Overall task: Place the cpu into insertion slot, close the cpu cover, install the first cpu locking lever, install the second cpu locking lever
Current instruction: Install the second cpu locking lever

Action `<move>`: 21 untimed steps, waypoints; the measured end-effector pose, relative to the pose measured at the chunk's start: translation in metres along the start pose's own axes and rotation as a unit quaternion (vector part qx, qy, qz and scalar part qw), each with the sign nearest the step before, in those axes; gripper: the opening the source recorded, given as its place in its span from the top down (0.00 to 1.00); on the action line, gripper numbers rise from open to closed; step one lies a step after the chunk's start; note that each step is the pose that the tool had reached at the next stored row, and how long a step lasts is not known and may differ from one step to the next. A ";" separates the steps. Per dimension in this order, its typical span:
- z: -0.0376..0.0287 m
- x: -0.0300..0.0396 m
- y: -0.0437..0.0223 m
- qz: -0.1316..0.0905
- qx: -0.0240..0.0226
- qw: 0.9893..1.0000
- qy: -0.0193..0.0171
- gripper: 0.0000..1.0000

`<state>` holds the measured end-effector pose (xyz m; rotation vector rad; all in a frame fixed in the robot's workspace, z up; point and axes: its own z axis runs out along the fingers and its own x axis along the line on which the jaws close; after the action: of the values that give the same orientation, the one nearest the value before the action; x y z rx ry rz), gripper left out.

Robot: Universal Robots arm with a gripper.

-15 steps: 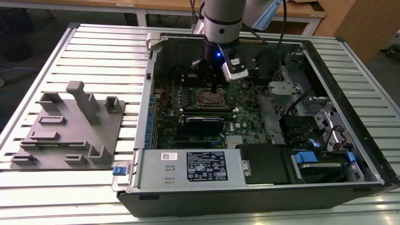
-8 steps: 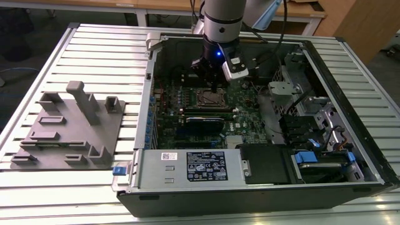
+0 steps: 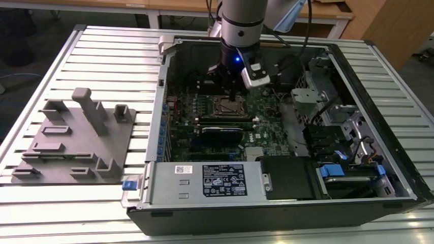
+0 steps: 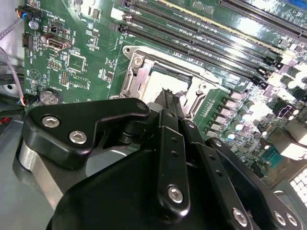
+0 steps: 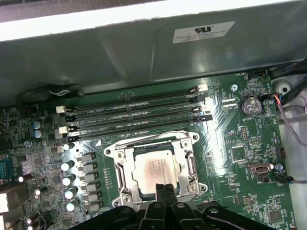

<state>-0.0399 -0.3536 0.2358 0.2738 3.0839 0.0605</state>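
We see the robot arm reaching down into an open computer case (image 3: pixel 379 152) lying on its side on a slatted counter (image 3: pixel 109 46), its gripper (image 3: pixel 235 95) hanging just above the insertion slot (image 3: pixel 229 105) near the middle of the green motherboard (image 3: pixel 271 132). In the first wrist view the cpu (image 5: pixel 156 169) sits inside the slot, pale metal top up, framed by what looks to us like the cpu cover (image 5: pixel 120 165) lying down around it, though we cannot be sure it is fully flat. The gripper fingers (image 5: pixel 165 194) stand together, clamped on nothing we can make out, tips at the near edge of the socket.

From here we judge the risk to be a press landing off a lever and onto the chip or the memory slots (image 5: pixel 136 115) just beyond, if the tip drifts sideways; a cover not seated would also jam a lever.

The case holds the board, a grey power supply (image 3: pixel 203 180) along its near wall and drive bays (image 3: pixel 346 152) at the exterior view's right. A grey fixture block (image 3: pixel 74 137) stands on the counter at the exterior view's left, well apart.
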 end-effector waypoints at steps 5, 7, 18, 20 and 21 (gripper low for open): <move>-0.0001 -0.0006 -0.0036 0.000 0.000 1.000 0.000 0.89; -0.0001 -0.0009 -0.0051 0.000 0.000 1.000 0.000 0.89; -0.0003 -0.0022 -0.0122 -0.002 0.000 1.000 0.000 0.89; -0.0003 -0.0023 -0.0130 -0.006 0.000 1.000 0.000 0.89; -0.0002 -0.0024 -0.0133 -0.009 0.000 1.000 0.000 0.89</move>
<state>-0.0399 -0.3671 0.2356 0.2458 3.0865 0.0614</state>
